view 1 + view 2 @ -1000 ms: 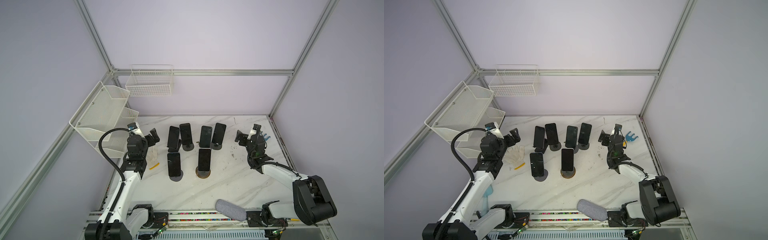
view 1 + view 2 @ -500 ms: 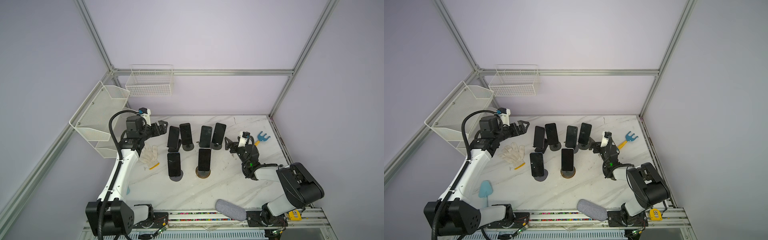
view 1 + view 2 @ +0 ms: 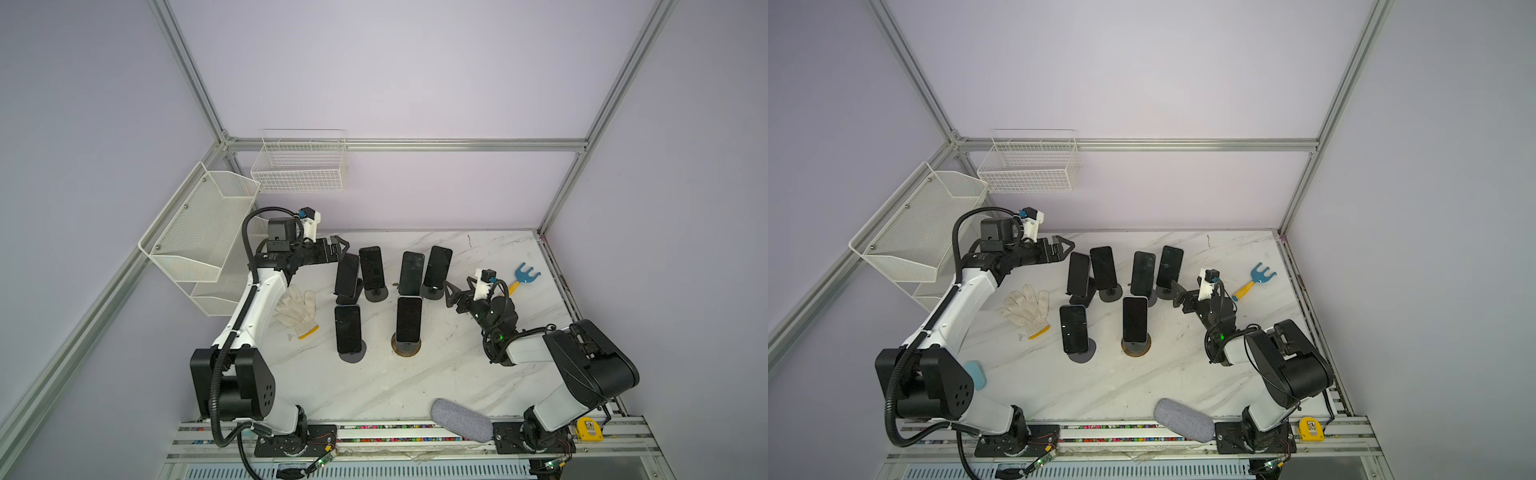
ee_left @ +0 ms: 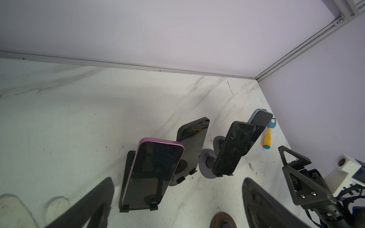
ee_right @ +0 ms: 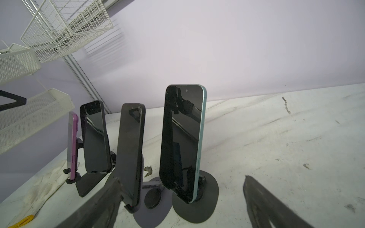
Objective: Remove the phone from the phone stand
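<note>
Taking a top view with the back wall at 12 o'clock, 6 phones [image 3: 409,318] sit on stands [image 3: 351,356] on the table [image 3: 457,374], 4 in a back row, 2 in front, none lifted yet. First hazard, in my judgement, is crowding: the purple phone [image 4: 154,173] at the 9 o'clock end of the back row nearly overlaps the black phone [image 4: 192,150] at its 3 o'clock, so a finger closing on that edge could knock the neighbour over. Second hazard: small lips on its stand [image 4: 128,177] cradle the bottom edge, so a sideways pull instead of a lift could drag or tip the stand. The same holds for the blue-edged phone [image 5: 181,142] at the 3 o'clock end on its round base [image 5: 207,201]. The left gripper [image 3: 341,249] is spread fully wide, holds nothing, touches nothing I can see, and hangs just beside the purple phone's top edge at its 11 o'clock. The right gripper [image 3: 449,294] is equally wide and empty, low over the table at 3 o'clock of that round base, near but apart. A white glove [image 3: 296,309] lies at 7 o'clock of the purple phone, apart from it.
</note>
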### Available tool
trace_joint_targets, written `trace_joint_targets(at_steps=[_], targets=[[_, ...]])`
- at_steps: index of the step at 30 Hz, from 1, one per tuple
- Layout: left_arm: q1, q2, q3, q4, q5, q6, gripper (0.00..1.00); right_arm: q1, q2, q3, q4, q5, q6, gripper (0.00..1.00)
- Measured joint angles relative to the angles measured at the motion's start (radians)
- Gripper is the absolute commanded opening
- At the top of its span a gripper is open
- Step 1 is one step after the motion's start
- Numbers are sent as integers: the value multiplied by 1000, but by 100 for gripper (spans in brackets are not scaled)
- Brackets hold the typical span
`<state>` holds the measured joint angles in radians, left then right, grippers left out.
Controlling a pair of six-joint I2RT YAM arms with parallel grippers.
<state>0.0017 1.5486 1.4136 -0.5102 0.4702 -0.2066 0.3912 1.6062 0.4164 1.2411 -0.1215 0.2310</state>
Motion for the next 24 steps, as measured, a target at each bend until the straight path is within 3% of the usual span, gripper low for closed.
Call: trace_joint_targets(at_steps=[7, 19, 24], targets=[[-71, 79, 95, -73, -110, 98, 100, 5, 5, 0, 0, -11, -1, 97], [-98, 164, 182, -149, -141, 202, 100, 8, 5, 0, 4, 54, -40, 97], [-142, 204, 183, -173, -224, 229, 100, 8, 38, -26, 51, 91, -34, 97]])
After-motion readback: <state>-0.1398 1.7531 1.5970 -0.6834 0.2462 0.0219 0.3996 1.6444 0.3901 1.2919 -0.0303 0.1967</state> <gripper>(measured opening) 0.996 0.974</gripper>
